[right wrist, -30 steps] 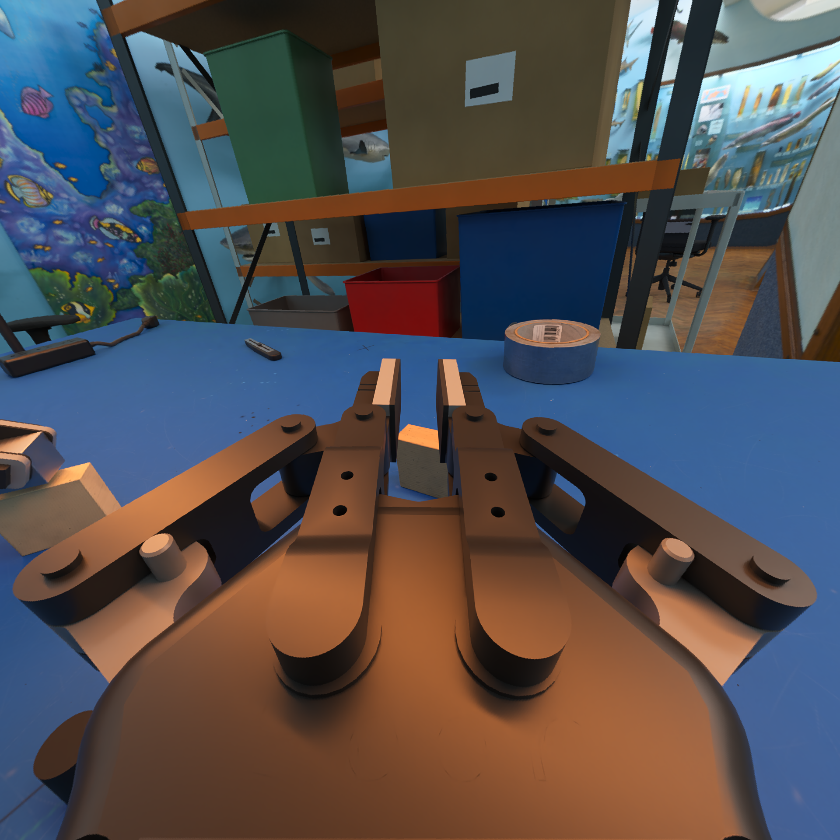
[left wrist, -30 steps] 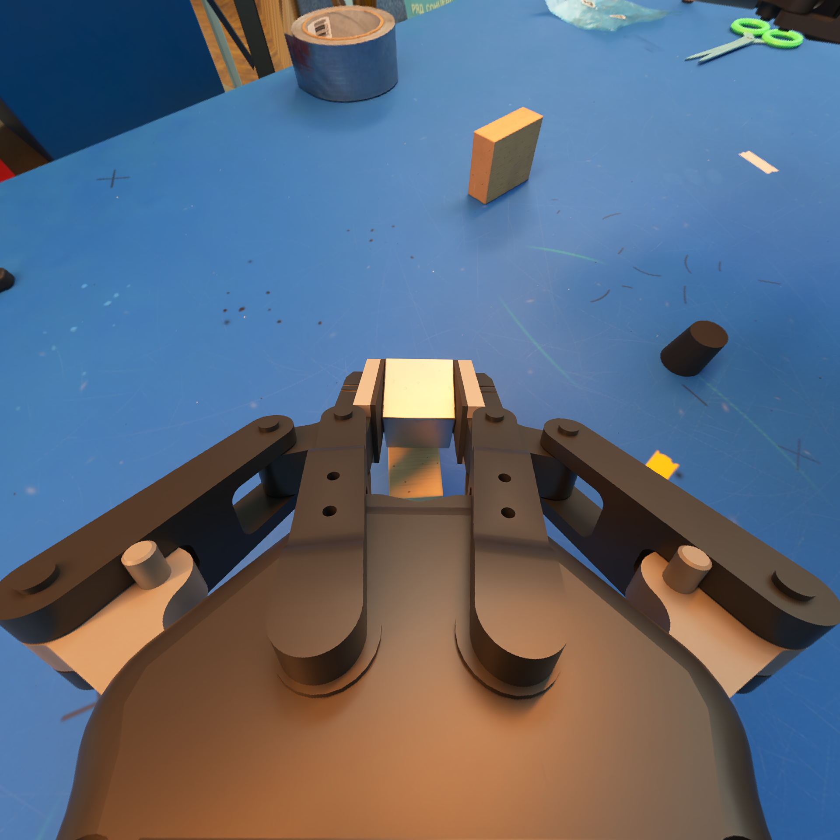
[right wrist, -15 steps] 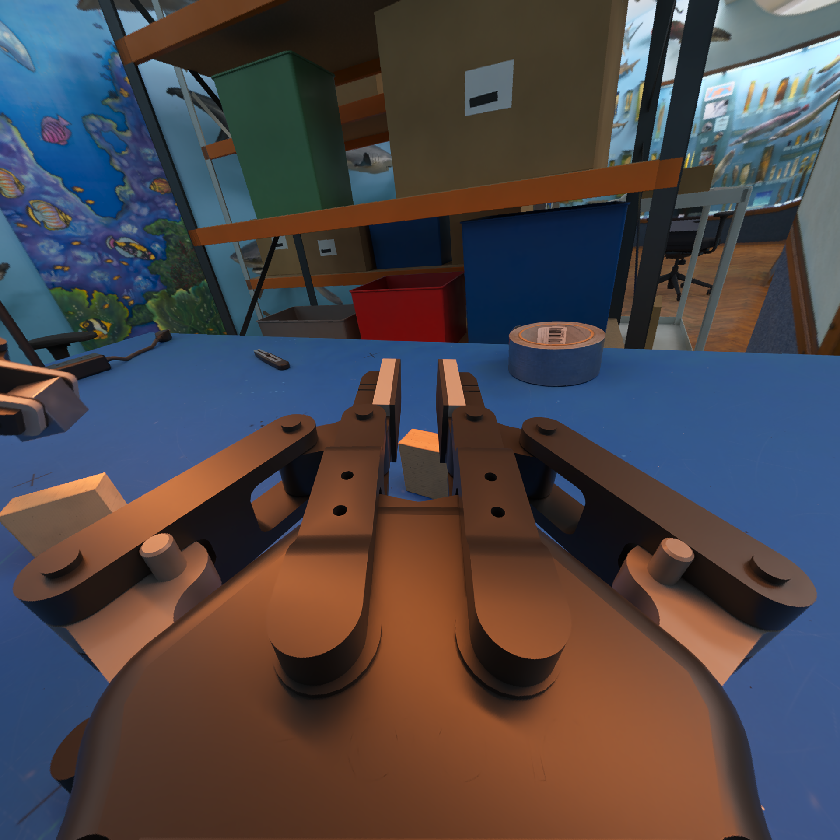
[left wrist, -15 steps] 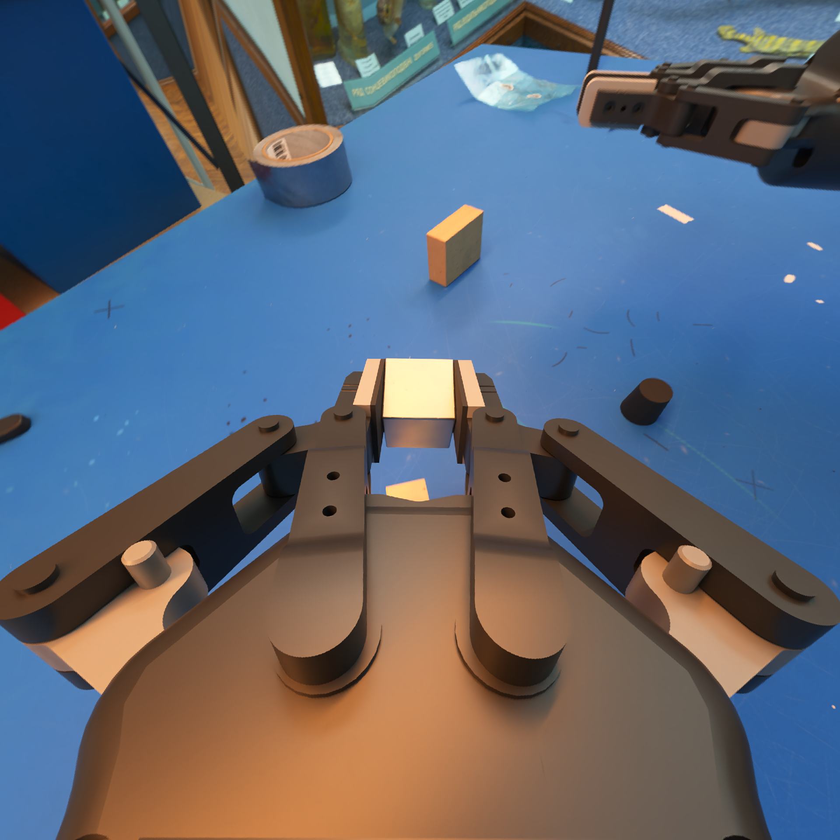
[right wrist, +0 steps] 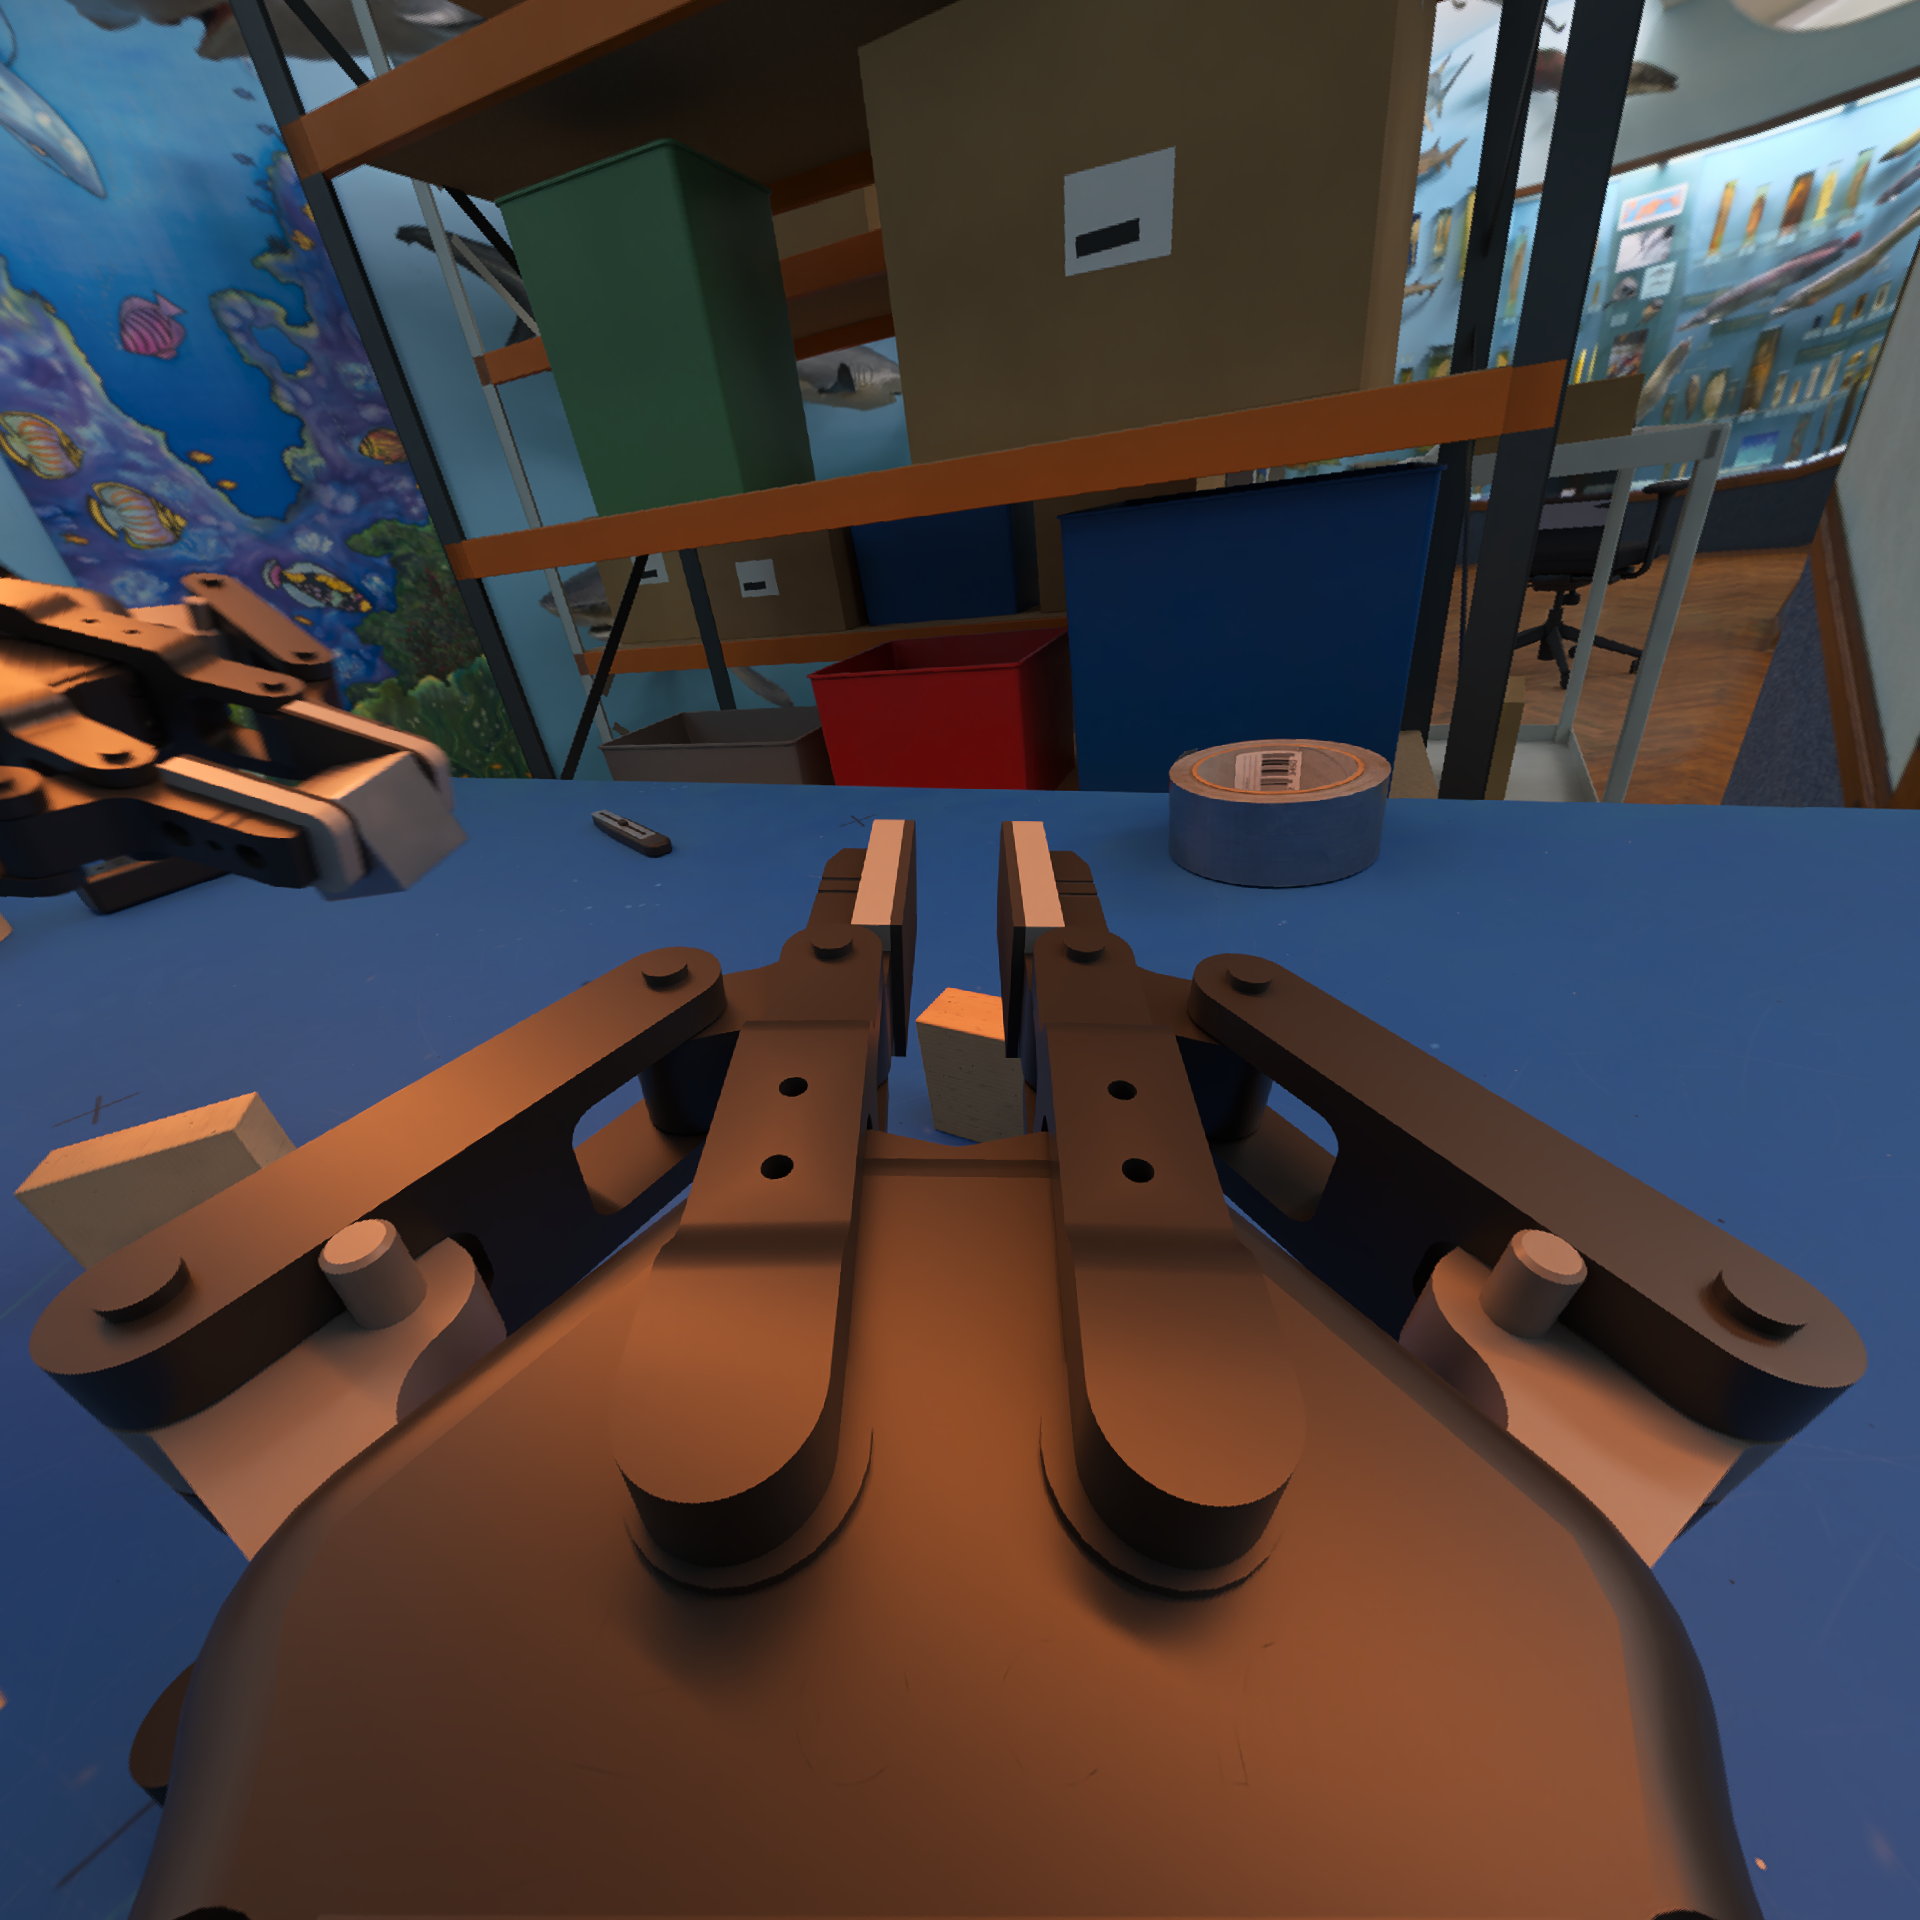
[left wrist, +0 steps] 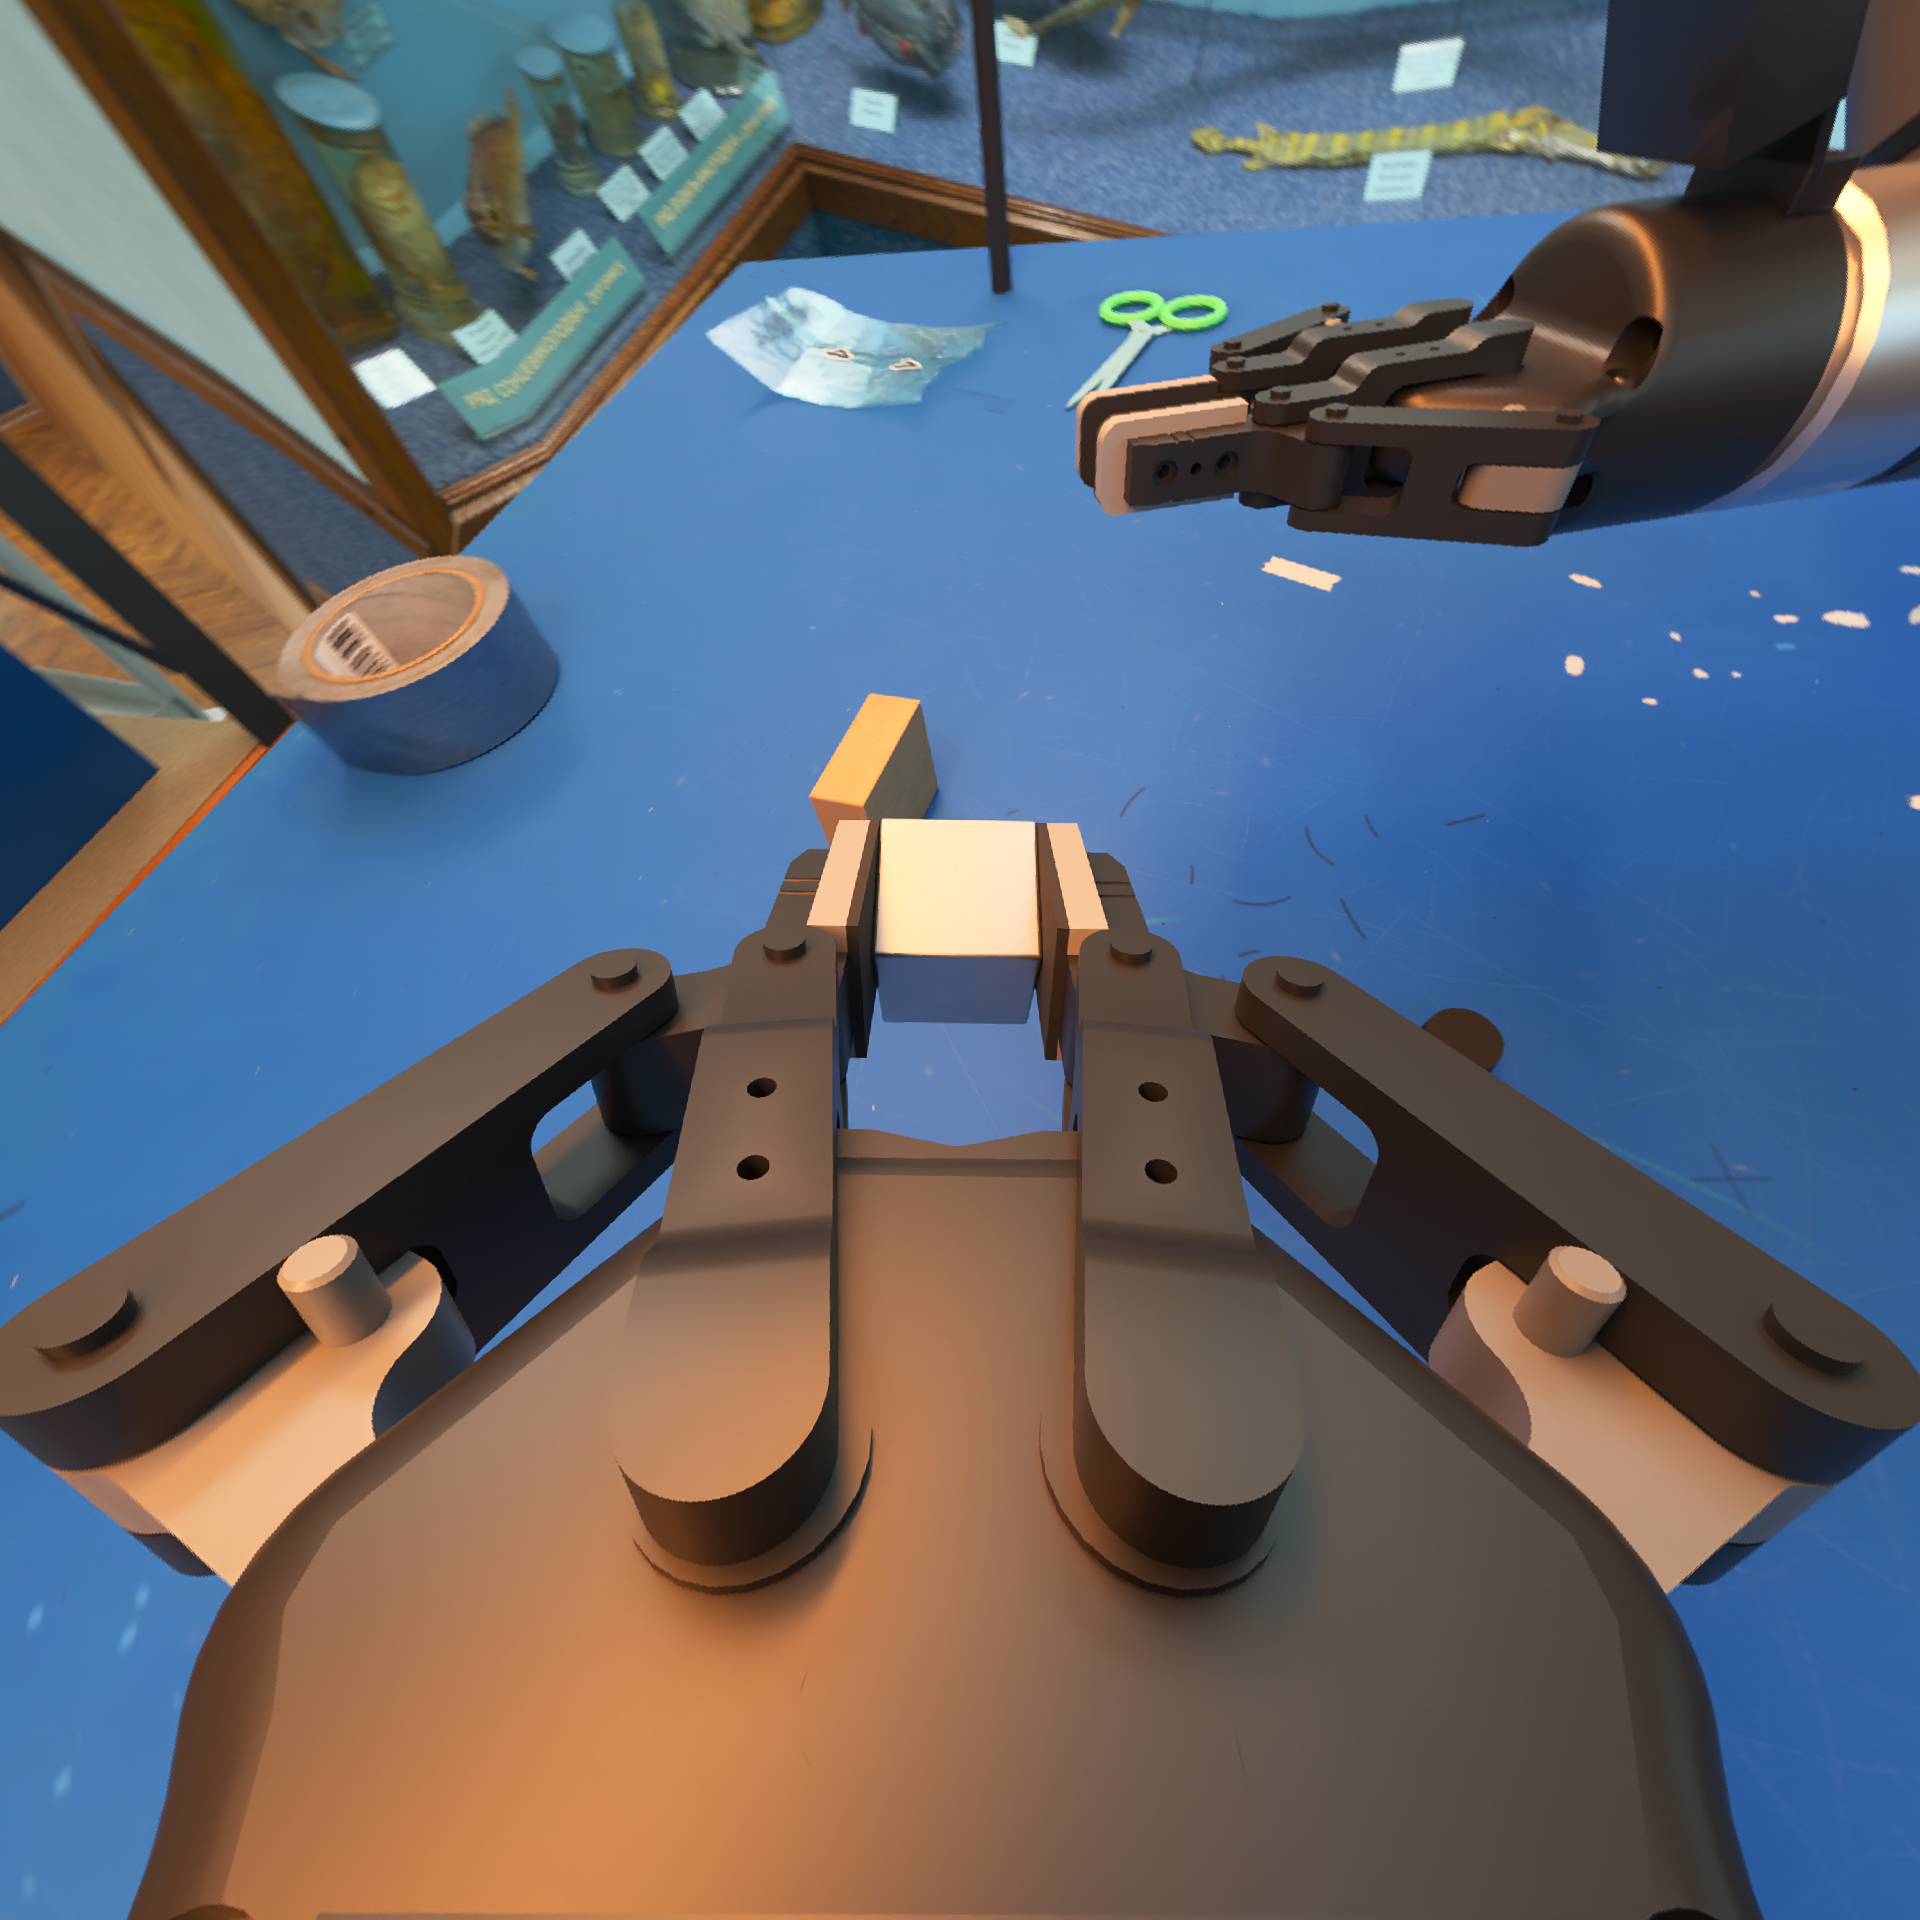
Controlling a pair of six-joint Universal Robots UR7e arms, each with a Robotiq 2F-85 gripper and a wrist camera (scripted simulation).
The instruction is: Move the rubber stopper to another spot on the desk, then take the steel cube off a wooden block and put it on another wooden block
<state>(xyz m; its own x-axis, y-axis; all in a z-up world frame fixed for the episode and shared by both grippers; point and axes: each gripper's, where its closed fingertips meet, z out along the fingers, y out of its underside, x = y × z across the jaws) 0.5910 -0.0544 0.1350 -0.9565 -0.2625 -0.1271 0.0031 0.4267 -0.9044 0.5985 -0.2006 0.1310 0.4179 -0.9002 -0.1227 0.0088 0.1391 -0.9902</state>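
Bright, sharp pictures with warm orange light on the near metal — soft shadows, wide-angle bending at edges.

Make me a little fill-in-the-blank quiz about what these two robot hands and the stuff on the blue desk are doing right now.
1. The left gripper is shut on the steel ____.
2. The right gripper holds ____ between its fingers.
3. The scissors lying at the far side of the desk have ____ handles.
4. The roll of tape near the desk's edge is ____ in colour.

Missing words: cube; nothing; green; blue
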